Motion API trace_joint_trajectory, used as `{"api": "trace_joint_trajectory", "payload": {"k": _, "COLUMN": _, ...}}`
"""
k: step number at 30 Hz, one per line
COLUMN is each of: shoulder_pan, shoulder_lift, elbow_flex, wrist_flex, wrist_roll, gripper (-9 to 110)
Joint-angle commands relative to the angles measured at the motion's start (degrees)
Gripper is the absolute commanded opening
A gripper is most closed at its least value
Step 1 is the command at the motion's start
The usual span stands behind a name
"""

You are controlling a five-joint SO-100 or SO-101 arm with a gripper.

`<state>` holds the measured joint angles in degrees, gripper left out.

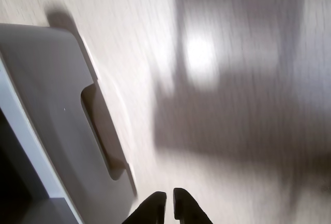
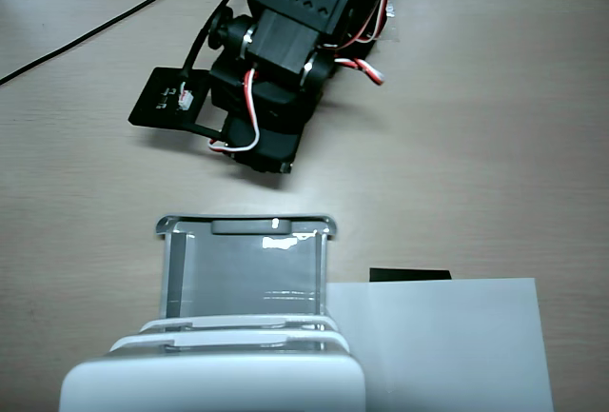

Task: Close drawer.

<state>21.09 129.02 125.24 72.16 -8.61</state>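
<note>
Wrist view: camera rides on the arm, looks steeply down at the wooden table [image 1: 232, 105] from close range, blurred. The gripper [image 1: 169, 203] enters from the bottom edge, fingertips nearly together; the drawer [image 1: 57, 105] fills the left side, seen at a slant.

Fixed view: camera stands above, looks almost straight down, farther off. It faces the arm [image 2: 285, 60] from behind the drawer unit [image 2: 214, 379], so the unit sits at the bottom edge and the arm at the top. White paper sheet [image 2: 447, 336] lies lower right.

Shared by both: the drawer front with its handle tab [image 2: 252, 225] and the table strip just before it.
</note>
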Motion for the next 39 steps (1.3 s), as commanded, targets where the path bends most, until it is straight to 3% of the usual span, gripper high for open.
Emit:
{"api": "trace_joint_trajectory", "payload": {"k": 1, "shoulder_pan": 0.8, "shoulder_lift": 3.1, "elbow_flex": -1.6, "wrist_flex": -0.2, "wrist_roll": -2.3, "gripper": 0}}
{"api": "trace_joint_trajectory", "payload": {"k": 39, "shoulder_pan": 1.6, "shoulder_lift": 1.7, "elbow_flex": 2.7, "wrist_flex": -4.3, "wrist_roll": -5.0, "gripper": 0}}
